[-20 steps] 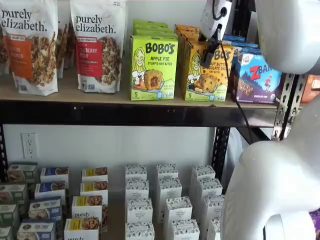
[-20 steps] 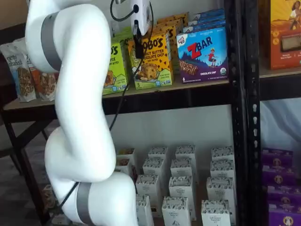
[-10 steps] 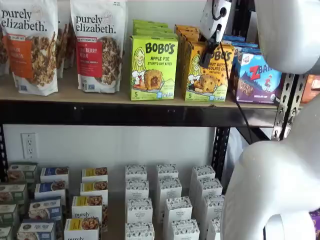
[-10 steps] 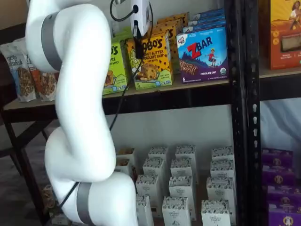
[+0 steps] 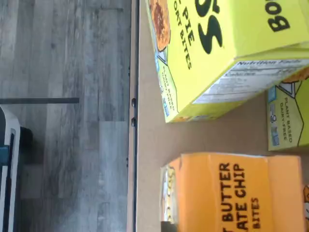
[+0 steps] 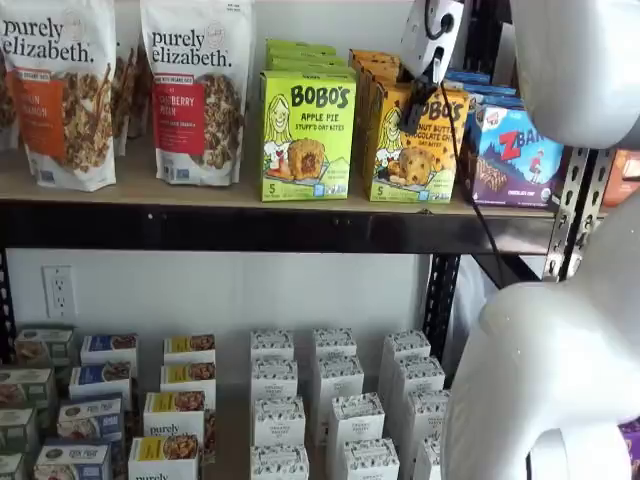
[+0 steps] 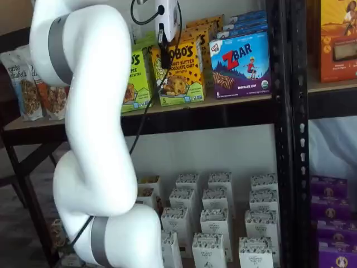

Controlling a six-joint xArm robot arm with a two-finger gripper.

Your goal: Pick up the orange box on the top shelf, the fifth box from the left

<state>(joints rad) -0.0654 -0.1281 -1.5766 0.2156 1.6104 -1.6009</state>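
The orange box [image 6: 412, 150] stands upright at the front of the top shelf [image 6: 150, 185], between a lime-green Bobo's carton [image 6: 307, 135] and a blue-purple ZBar carton [image 6: 515, 150]. It shows in both shelf views [image 7: 181, 72]. My gripper [image 6: 414, 108] hangs in front of the orange box's upper part, white body above, black fingers down; it also shows in a shelf view [image 7: 164, 56]. No gap or grip can be made out between the fingers. The wrist view shows the orange box [image 5: 231, 193], the lime-green carton [image 5: 217, 48] and the shelf board [image 5: 149, 145].
Two purely elizabeth granola bags [image 6: 195, 90] stand left on the top shelf. More orange cartons stand in a row behind the front one. Small white cartons [image 6: 335, 400] fill the lower level. My white arm [image 7: 89, 111] stands in front of the shelves. A black upright [image 7: 281, 111] is right of the ZBar carton [image 7: 241, 64].
My gripper has stayed in front of the orange box. The boxes have not visibly moved.
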